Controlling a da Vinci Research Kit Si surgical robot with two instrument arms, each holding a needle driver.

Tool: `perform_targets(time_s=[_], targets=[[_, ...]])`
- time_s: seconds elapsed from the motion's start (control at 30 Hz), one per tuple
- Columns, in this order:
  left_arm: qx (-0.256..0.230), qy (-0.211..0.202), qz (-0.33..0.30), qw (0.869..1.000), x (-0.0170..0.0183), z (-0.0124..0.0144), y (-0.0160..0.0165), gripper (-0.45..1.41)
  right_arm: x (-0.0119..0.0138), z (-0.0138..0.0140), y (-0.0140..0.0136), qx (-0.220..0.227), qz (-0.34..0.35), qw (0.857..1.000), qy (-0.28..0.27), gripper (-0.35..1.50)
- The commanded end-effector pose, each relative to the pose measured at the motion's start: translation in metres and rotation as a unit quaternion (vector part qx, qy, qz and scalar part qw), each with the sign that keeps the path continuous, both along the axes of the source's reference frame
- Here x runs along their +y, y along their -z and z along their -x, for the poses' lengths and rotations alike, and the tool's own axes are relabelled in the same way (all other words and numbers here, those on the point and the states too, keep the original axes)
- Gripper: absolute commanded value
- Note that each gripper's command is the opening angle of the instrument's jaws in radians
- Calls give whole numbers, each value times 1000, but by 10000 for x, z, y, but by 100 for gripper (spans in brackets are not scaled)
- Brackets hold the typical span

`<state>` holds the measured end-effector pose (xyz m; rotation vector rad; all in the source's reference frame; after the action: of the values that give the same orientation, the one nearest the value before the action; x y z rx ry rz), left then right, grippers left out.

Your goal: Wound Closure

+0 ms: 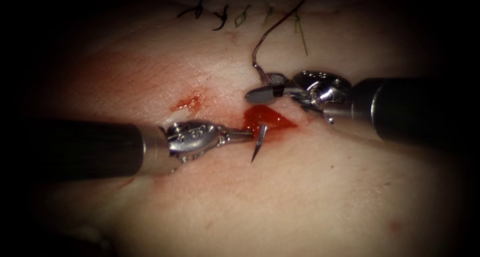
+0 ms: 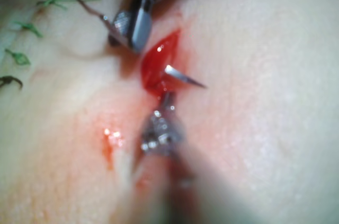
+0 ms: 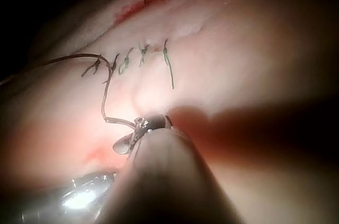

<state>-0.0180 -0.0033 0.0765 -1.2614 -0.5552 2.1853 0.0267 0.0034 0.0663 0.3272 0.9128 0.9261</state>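
Endoscope, left tool [image 1: 248, 134]: enters from the left; jaws clenched beside the needle [image 1: 259, 143], on the near edge of the cut [image 1: 265, 118].
Endoscope, needle: the point is free, aimed toward the near side; the rest of the curve runs into the red fluid [image 1: 262, 117] in the cut, so it sits in the tissue [image 1: 310, 187].
Endoscope, right tool [image 1: 265, 87]: comes from the right, just beyond the cut; jaws parted, the needle's thread end between them; thread [image 1: 272, 29] rises beside them.
Left wrist, needle [image 2: 183, 77]: the tip juts from the fluid-filled cut [image 2: 159, 65] above the left tool [image 2: 167, 108].
Left wrist, stitches [image 2: 21, 57]: green knots lie well apart from the cut.
Right wrist, right tool [image 3: 139, 134]: jaws agape; thread [image 3: 106, 89] curls up to them, and whether it touches cannot be told.
Risk, grip: the right tool's parted jaws may let the needle swivel.
Risk, thread: slack near the parted jaws may snag.
Risk, tissue: a sideways tug may tear the edge.
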Motion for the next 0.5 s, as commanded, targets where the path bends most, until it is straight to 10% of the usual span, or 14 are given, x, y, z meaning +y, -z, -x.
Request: perform_targets(time_s=[0.03, 0.5], targets=[[-1, -1, -1, 1000, -5, 5, -6, -10, 2, -8, -2, -2, 8, 1000, 3, 135], [-1, -2, -1, 1000, -6, 3, -5, -10, 7, -34, -10, -7, 35, 999, 12, 126]])
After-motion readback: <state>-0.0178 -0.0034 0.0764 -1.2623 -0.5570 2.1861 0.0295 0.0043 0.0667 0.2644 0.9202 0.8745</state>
